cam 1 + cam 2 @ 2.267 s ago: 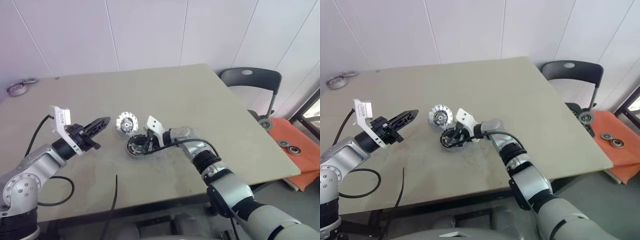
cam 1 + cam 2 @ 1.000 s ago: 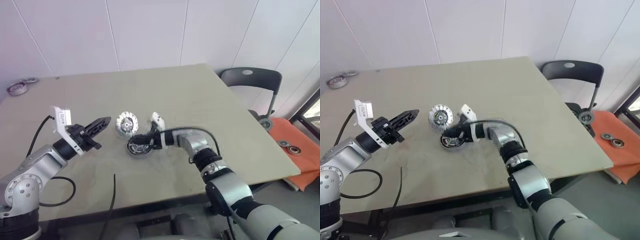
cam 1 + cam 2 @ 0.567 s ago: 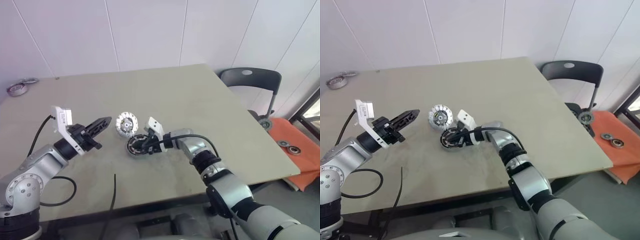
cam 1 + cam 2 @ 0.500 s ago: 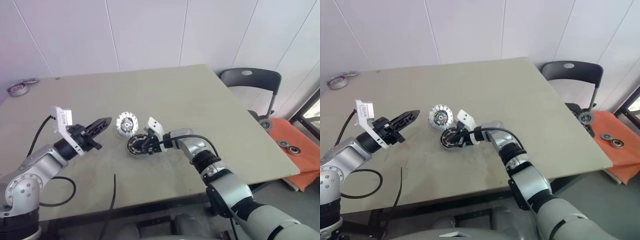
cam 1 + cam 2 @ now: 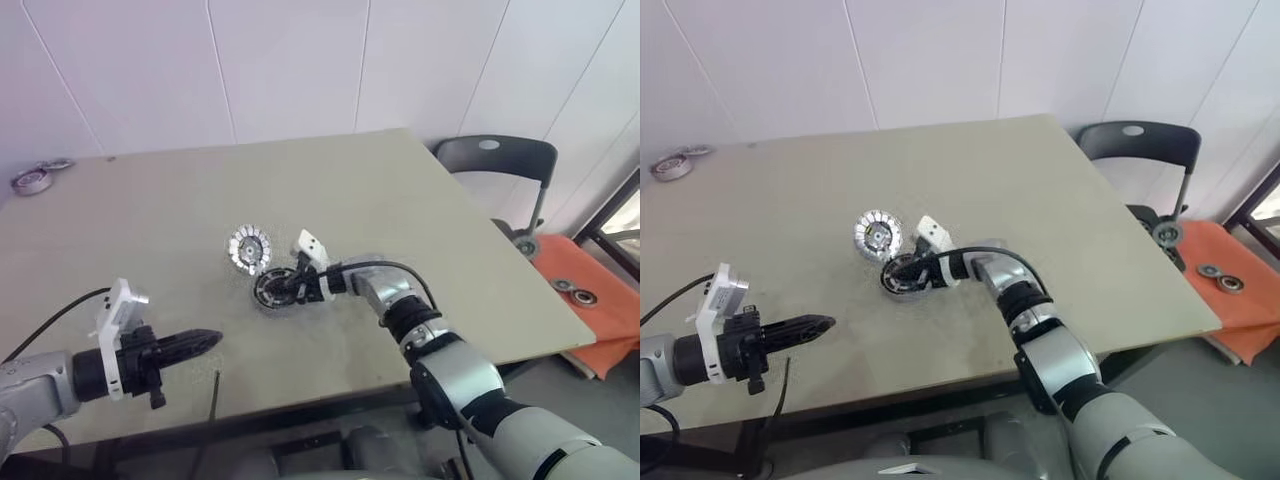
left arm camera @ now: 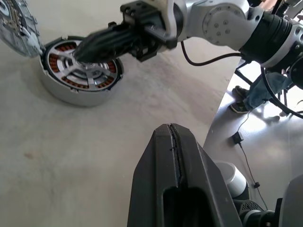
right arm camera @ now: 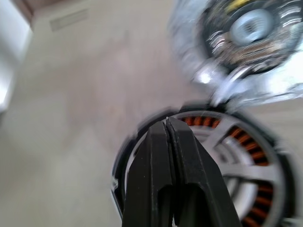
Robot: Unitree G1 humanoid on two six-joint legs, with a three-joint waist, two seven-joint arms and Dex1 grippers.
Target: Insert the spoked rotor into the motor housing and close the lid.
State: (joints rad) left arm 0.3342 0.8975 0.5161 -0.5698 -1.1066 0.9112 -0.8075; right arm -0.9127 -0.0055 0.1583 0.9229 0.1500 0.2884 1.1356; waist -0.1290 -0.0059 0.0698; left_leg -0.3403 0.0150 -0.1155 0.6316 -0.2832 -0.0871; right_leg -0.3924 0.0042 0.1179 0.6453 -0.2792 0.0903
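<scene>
**Right claw pressing on housing, left claw pulled back**

Right claw (image 5: 283, 290) clenched, nothing held; its tip sits over the motor housing (image 5: 272, 291), looks like touching the silver spoked face, contact not certain. Left wrist view shows the same: closed black fingers (image 6: 97, 42) lying across the top of the puck, copper windings visible around silver spokes. Likely reason: a closed tip works as a pusher to seat or steady the part in the housing, not to grasp it.

Motor housing lies flat near the middle of the worktop (image 5: 420, 200), a bit toward the near edge. The lid, silvery disc, sits just beside it on the far-left side, tilted, its edge leaning on or touching the housing rim. This disc counts as the lid, not the rotor; the housing already shows a spoked silver insert.

Left claw (image 5: 205, 341) clenched, empty, low over the near-left edge of the worktop, well apart from the parts, pointing toward them. Probably parked clear to give the right arm room.

Versus a second ago: left claw was higher and close beside the silvery disc; now dropped back toward the near edge. Right claw about the same place on the housing. Housing and disc unmoved. Metal rings (image 5: 30, 180) still at far-left corner.
</scene>
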